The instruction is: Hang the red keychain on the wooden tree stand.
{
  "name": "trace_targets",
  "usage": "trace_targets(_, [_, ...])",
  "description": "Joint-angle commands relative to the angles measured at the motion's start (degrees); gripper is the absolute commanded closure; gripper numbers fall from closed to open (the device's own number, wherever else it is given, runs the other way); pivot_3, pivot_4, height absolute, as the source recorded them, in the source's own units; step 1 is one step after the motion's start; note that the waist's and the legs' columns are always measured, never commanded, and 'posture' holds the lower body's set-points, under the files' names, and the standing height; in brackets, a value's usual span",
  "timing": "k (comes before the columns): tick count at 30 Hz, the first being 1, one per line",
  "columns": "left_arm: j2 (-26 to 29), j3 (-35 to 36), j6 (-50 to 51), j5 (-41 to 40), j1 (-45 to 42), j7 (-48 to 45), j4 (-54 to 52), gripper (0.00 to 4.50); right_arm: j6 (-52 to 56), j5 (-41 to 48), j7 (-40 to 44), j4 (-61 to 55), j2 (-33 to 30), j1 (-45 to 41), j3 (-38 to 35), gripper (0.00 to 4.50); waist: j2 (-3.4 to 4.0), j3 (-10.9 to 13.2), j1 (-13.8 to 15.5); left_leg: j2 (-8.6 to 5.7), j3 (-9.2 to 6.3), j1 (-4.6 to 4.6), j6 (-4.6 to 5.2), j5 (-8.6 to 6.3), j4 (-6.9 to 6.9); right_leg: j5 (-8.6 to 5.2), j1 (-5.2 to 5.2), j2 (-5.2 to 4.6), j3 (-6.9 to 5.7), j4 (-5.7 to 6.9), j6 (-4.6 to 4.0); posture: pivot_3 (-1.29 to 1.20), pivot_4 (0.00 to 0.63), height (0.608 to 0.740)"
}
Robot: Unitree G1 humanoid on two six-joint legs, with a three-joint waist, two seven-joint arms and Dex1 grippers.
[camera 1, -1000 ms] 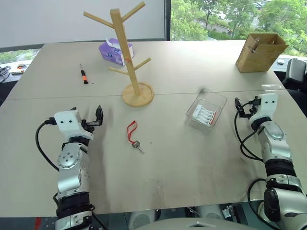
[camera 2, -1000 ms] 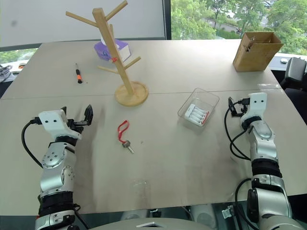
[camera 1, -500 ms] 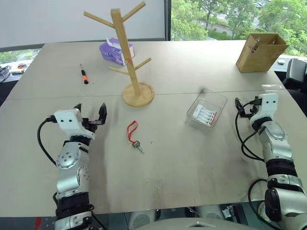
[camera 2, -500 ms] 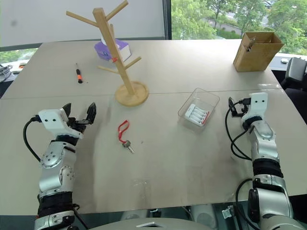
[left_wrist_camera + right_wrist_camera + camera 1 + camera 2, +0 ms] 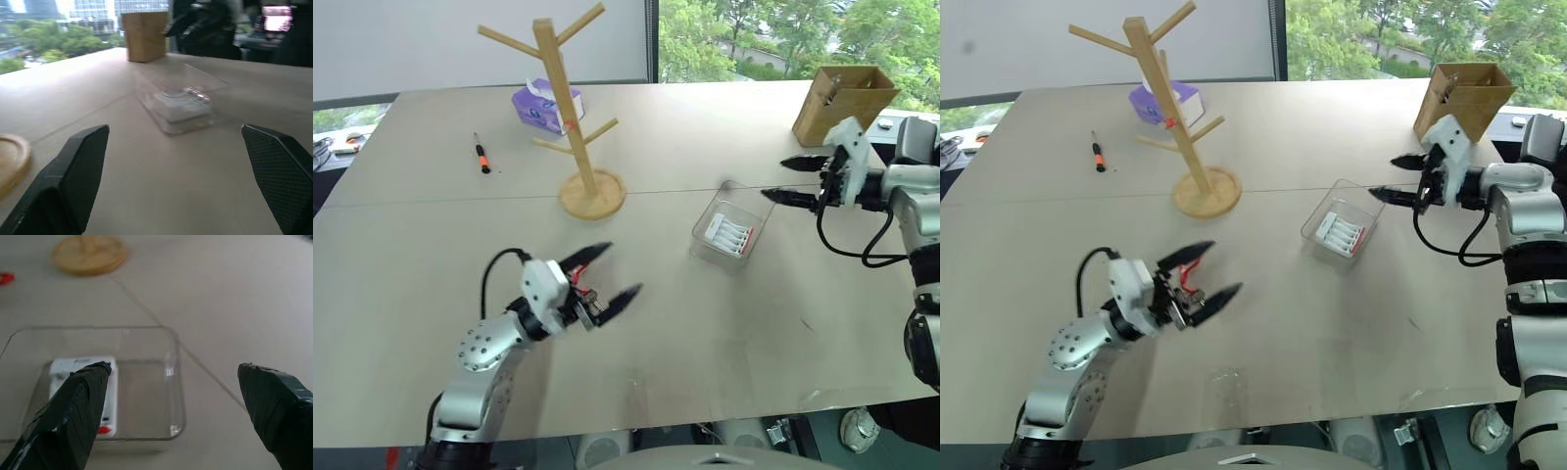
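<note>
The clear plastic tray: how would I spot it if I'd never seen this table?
Start at the wooden tree stand and look across the table toward the cardboard box. Between them sits the clear plastic tray, see-through, holding a row of small white pieces.

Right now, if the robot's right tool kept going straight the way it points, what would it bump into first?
Probably the clear plastic tray with the small white pack: the open right tool aims down at it, though depth is hard to judge.
</note>
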Motion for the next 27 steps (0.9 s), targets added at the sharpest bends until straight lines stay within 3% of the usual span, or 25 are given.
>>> trace_targets(1, [-0.03,-2.46,-3.66,2.01,0.11,-2.09,-0.19,0.0,-2.95,-4.97,4.82,6.37,0.91,-5.54,4.05,0.04,0.03,0.02,0.1,-0.01,0.01,-0.01,0.01,0.0,0.0,0.0,-0.01,-0.02,0.0,-0.01,0.0,0.0,0.15,0.74])
trace_targets(10, [-1.37,-3.72,-5.88,4.33,0.0,-0.34,0.8,0.0,-11.14,-12.93,0.52,27.65,8.93,-16.06,5.4,0.04,0.09,0.05,-0.22,0.0,0.07,0.0,0.01,0.0,-0.01,0.01,-0.02,-0.01,0.05,0.01,0.0,0.0,0.15,0.74])
trace_targets(18, [-1.83,-4.49,-5.84,4.89,0.55,1.14,-0.28,0.0,-10.75,-17.16,-5.41,34.35,11.67,-18.84,4.97,0.04,0.13,0.07,-0.31,0.0,0.08,0.0,0.0,0.0,-0.01,0.01,-0.02,-0.04,0.05,0.03,0.01,0.0,0.15,0.74])
trace_targets(21, [-1.85,-4.46,-5.7,4.88,0.77,1.49,-0.51,0.0,-11.53,-17.58,-7.16,35.13,11.91,-19.2,4.03,0.75,0.14,0.07,-0.33,0.0,0.08,0.01,-0.01,0.01,-0.01,0.01,-0.02,-0.04,0.04,0.04,0.0,0.0,0.15,0.74])
trace_targets(23, [-1.88,-4.55,-5.64,4.93,0.68,1.59,-0.45,0.0,-11.75,-17.78,-7.71,35.41,11.95,-19.32,3.47,1.79,0.14,0.07,-0.26,0.0,0.08,0.0,-0.01,0.0,-0.01,0.01,-0.02,-0.05,0.04,0.03,0.0,0.0,0.15,0.74])
trace_targets(26, [-1.88,-4.75,-5.64,5.04,0.3,1.72,-0.15,0.0,-11.9,-17.98,-7.64,35.56,11.9,-19.29,2.98,2.88,0.14,0.07,-0.25,-0.01,0.08,0.0,-0.01,0.0,-0.01,0.01,-0.02,-0.07,0.04,0.03,0.01,0.0,0.15,0.74])
trace_targets(27, [-1.86,-4.74,-5.61,5.04,0.14,1.76,-0.03,0.0,-11.97,-18.06,-7.62,35.56,11.89,-19.27,2.84,3.56,0.15,0.08,-0.28,-0.01,0.08,0.0,-0.01,0.0,-0.01,0.01,-0.02,-0.07,0.04,0.03,0.01,0.0,0.15,0.74])
